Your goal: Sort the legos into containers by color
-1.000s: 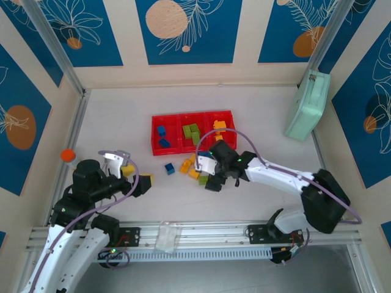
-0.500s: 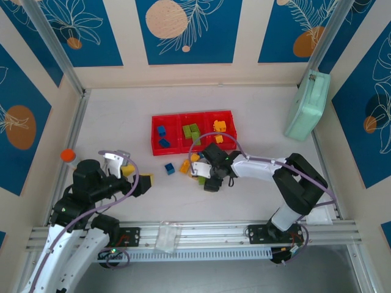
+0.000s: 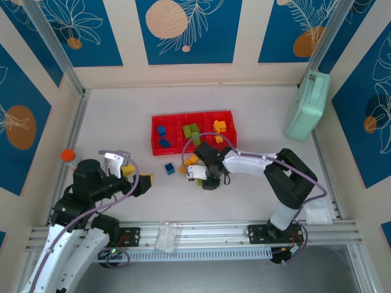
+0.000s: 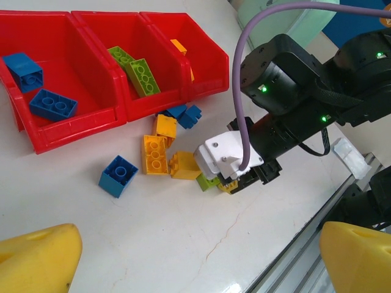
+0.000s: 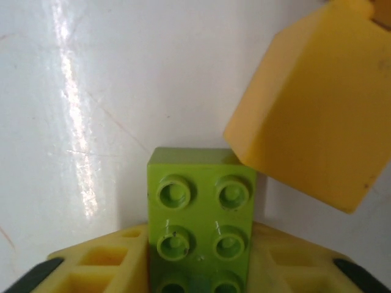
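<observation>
Tool on R arm (image 4: 227, 182), stretched low to table (image 3: 122, 122), grips lime lego (image 5: 200, 232); L tool (image 3: 137, 175) wide.

The right gripper (image 3: 204, 177) is down among loose bricks (image 3: 192, 160) on the tabletop (image 3: 122, 116), just in front of the red tray (image 3: 154, 131). A blue brick (image 3: 169, 168) lies slightly apart. The left gripper (image 3: 137, 176) hangs nearby, jaws apart.
</observation>
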Action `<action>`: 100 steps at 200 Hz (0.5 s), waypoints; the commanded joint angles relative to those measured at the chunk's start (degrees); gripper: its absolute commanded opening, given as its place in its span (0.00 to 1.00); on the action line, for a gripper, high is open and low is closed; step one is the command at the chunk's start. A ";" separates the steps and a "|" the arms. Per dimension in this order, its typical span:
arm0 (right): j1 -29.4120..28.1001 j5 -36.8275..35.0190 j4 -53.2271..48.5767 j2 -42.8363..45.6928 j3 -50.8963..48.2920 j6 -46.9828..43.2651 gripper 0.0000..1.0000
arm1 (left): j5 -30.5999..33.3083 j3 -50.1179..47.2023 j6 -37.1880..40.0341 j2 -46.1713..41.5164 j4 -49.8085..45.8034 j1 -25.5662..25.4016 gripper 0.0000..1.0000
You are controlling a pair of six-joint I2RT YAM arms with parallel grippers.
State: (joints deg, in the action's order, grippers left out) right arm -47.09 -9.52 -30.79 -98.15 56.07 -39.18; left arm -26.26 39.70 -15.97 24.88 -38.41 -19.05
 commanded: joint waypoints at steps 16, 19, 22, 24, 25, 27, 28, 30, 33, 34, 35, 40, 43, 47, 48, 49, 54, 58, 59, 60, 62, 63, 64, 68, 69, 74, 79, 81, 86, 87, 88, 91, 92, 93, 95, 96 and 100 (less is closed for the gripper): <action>-1.60 -2.97 2.61 -1.91 0.31 -0.11 0.23 | 0.42 0.45 1.15 -0.45 0.09 -0.64 0.99; -1.63 -3.13 2.29 -1.57 0.39 0.02 0.22 | 0.42 0.38 1.14 -0.38 0.09 -0.65 0.99; -1.74 -3.32 1.94 -1.33 0.50 0.16 0.21 | 0.43 0.43 1.13 -0.43 0.09 -0.64 0.99; -1.74 -3.49 1.58 -1.12 0.59 0.22 0.21 | 0.42 0.41 1.16 -0.45 0.09 -0.66 0.99; -1.76 -3.62 1.51 -1.06 0.69 0.32 0.21 | 0.42 0.44 1.14 -0.45 0.09 -0.65 0.99; -1.79 -3.87 1.23 -0.85 0.83 0.44 0.20 | 0.49 0.39 1.12 -0.45 0.09 -0.64 0.99; -1.79 -3.99 0.98 -0.79 0.90 0.47 0.20 | 0.45 0.38 1.16 -0.45 0.09 -0.64 0.99; -1.84 -4.23 0.57 -0.61 1.10 0.56 0.19 | 0.43 0.44 1.19 -0.45 0.09 -0.71 0.99; -1.89 -4.56 -0.02 -0.34 1.32 0.80 0.18 | 0.42 0.45 1.16 -0.45 0.09 -0.67 0.99; -1.88 -4.68 -0.22 -0.23 1.45 0.87 0.18 | 0.42 0.41 1.18 -0.45 0.09 -0.65 0.99; -1.96 -4.83 -0.49 -0.13 1.61 0.91 0.18 | 0.42 0.39 1.19 -0.45 0.09 -0.65 0.99; -2.06 -5.25 -1.61 0.33 2.15 1.19 0.16 | 0.43 0.38 1.13 -0.44 0.09 -0.70 0.99; -2.16 -5.43 -2.08 0.73 2.51 1.44 0.15 | 0.42 0.39 1.16 -0.45 0.09 -0.68 0.99; -2.28 -5.59 -2.76 1.33 2.96 1.67 0.15 | 0.47 0.39 1.12 -0.45 0.14 -0.69 0.99; -2.29 -5.64 -2.95 1.44 3.06 1.79 0.15 | 0.44 0.42 1.11 -0.49 0.12 -0.67 0.99; -2.34 -5.66 -3.13 1.59 3.20 1.85 0.15 | 0.43 0.44 1.11 -0.47 0.10 -0.70 0.99; -2.47 -5.64 -3.62 2.55 3.68 2.26 0.14 | 0.42 0.38 1.15 -0.53 0.09 -0.65 0.99; -2.54 -5.45 -3.93 3.44 3.98 2.64 0.14 | 0.47 0.42 1.16 -0.52 0.10 -0.65 0.99; -2.56 -5.31 -3.93 3.73 4.05 2.81 0.14 | 0.49 0.40 1.18 -0.48 0.10 -0.64 0.99; -2.56 -5.14 -3.93 4.00 4.14 2.93 0.14 | 0.50 0.39 1.19 -0.51 0.10 -0.64 0.99; -2.57 -4.79 -3.93 4.32 4.31 3.13 0.14 | 0.46 0.42 1.15 -0.51 0.09 -0.66 0.99; -2.57 -4.54 -3.93 4.61 4.40 3.27 0.14 | 0.49 0.40 1.18 -0.52 0.09 -0.65 0.99; -2.57 -4.32 -3.93 4.88 4.48 3.43 0.14 | 0.50 0.39 1.15 -0.53 0.09 -0.64 0.99; -2.52 -3.54 -3.74 5.98 4.77 4.05 0.14 | 0.43 0.39 1.14 -0.50 0.09 -0.67 0.99; -2.50 -3.34 -3.62 6.36 4.85 4.25 0.14 | 0.43 0.43 1.12 -0.56 0.09 -0.70 0.99; -2.34 -2.35 -3.02 8.01 5.13 5.23 0.14 | 0.51 0.44 1.15 -0.56 0.10 -0.64 0.99; -2.10 -1.36 -1.90 9.56 5.40 6.39 0.14 | 0.43 0.40 1.12 -0.62 0.12 -0.65 0.99; -1.99 -1.00 -1.40 10.32 5.48 6.96 0.14 | 0.42 0.40 1.16 -0.63 0.12 -0.66 0.99; -1.50 -0.53 0.08 11.88 5.68 8.60 0.15 | 0.43 0.42 1.20 -0.59 0.20 -0.69 0.99; -1.38 -0.52 0.41 12.21 5.74 8.99 0.15 | 0.43 0.40 1.16 -0.61 0.19 -0.71 0.99; -1.31 -0.51 0.57 12.47 5.82 9.36 0.15 | 0.42 0.39 1.13 -0.62 0.19 -0.72 0.99; -0.99 -0.66 1.57 13.32 6.00 10.62 0.15 | 0.44 0.38 1.13 -0.70 0.18 -0.65 0.99; -0.81 -0.71 1.90 13.55 6.03 11.10 0.15 | 0.43 0.42 1.12 -0.71 0.18 -0.64 0.99; -0.72 -0.78 2.15 13.75 6.18 11.56 0.15 | 0.43 0.40 1.16 -0.71 0.18 -0.64 0.99; -0.50 -1.05 2.62 14.16 6.45 12.43 0.15 | 0.49 0.38 1.17 -0.71 0.18 -0.66 0.99; -0.35 -1.17 2.82 14.32 6.61 13.02 0.15 | 0.50 0.38 1.18 -0.71 0.18 -0.65 0.99; 0.23 -1.89 3.47 14.77 7.34 15.30 0.15 | 0.43 0.42 1.22 -0.70 0.17 -0.68 0.99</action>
State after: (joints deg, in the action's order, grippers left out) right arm -48.84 -12.80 -32.36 -89.97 59.35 -33.91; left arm -26.26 39.70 -15.97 24.86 -38.41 -19.05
